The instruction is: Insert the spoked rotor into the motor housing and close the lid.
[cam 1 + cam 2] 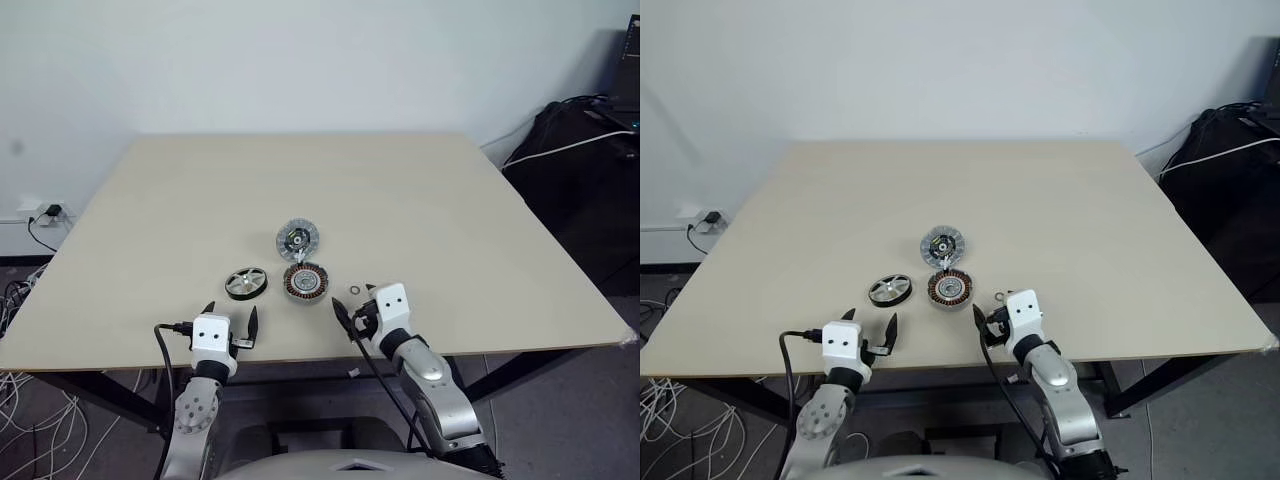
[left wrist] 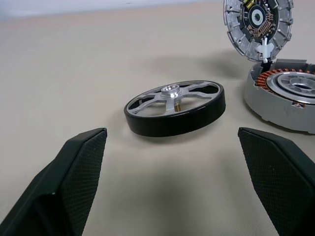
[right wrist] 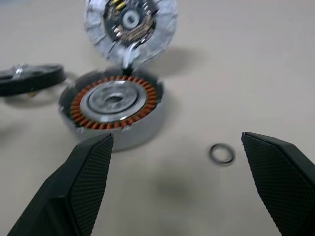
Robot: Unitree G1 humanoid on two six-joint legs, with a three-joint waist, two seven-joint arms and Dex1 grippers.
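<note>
Nearby, rotor (image 1: 246, 283) is laid flat left of housing (image 1: 306, 283); lid (image 1: 298, 239) is raised; both grippers (image 1: 230, 322) (image 1: 352, 305) are spread, empty.

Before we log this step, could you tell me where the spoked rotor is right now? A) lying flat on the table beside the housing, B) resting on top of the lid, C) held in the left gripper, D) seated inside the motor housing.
A: the spoked rotor lies flat on the table, apart from the motor housing, and the left gripper is open and empty.
</note>
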